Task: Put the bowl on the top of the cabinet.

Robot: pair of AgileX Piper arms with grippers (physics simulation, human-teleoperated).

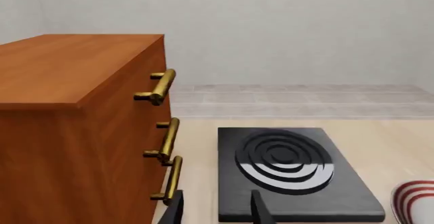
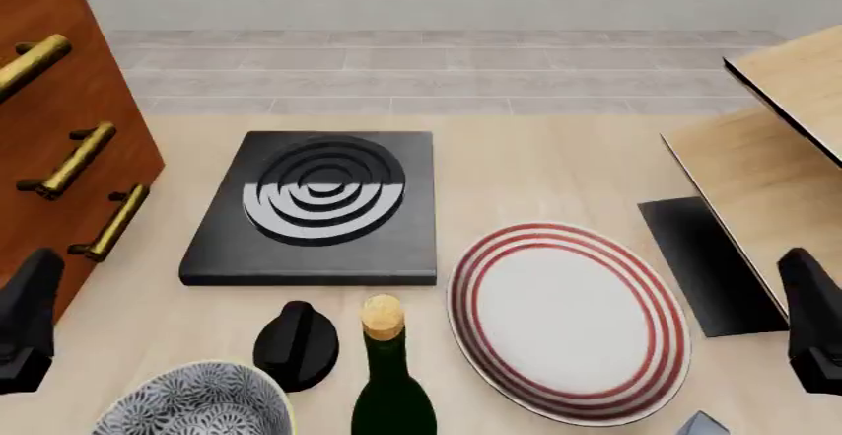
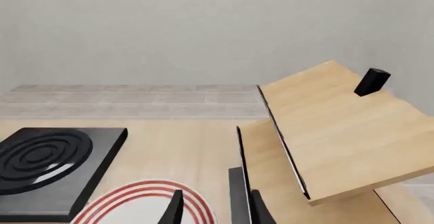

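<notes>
Bowl (image 2: 195, 401) sits on the table near left hand (image 2: 27, 322), untouched.

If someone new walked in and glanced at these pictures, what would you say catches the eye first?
Probably the white plate with red rings, lying flat at the table's centre-right, and beside it to the left the black slab with concentric rings. The reddish-brown cabinet with brass handles stands tall at the far left. At the near edge, the patterned bowl sits left of a dark green corked bottle.
</notes>
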